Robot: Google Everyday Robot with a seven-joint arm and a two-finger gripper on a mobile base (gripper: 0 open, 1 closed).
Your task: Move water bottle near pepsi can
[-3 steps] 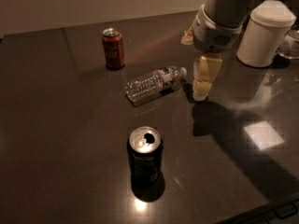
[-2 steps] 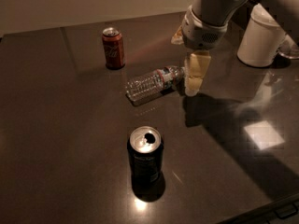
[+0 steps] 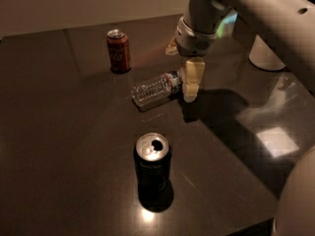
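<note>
Closest to me on the dark table (image 3: 59, 146) the pepsi can (image 3: 152, 162) stands upright with its silver top and tab hole facing up, and it sits where it did a second ago. Beyond it, well apart, the water bottle (image 3: 153, 89) lies on its side with the base toward the left and the capped end toward the right, and it has not shifted either. What has changed is the arm: a second ago the gripper (image 3: 181, 75) hung off to the right of the cap with a clear gap, and it has since slid left and come down over the capped end of the bottle. Its jaws read as apart and empty. One pale finger (image 3: 192, 80) stands just beside the cap on the right, possibly touching it, and the other shows only as a sliver behind the wrist. I judge this to be the end of the approach, with nothing grasped yet and the whole carry toward the pepsi can still to do. The neck is narrow and the bottle is round, so closing there could make it roll or pivot, and I would want the jaws square across it first. Farther back the red cola can (image 3: 119, 50) stands upright at the left, well clear of the path, and a white container (image 3: 266, 58) sits at the far right behind the arm.
</note>
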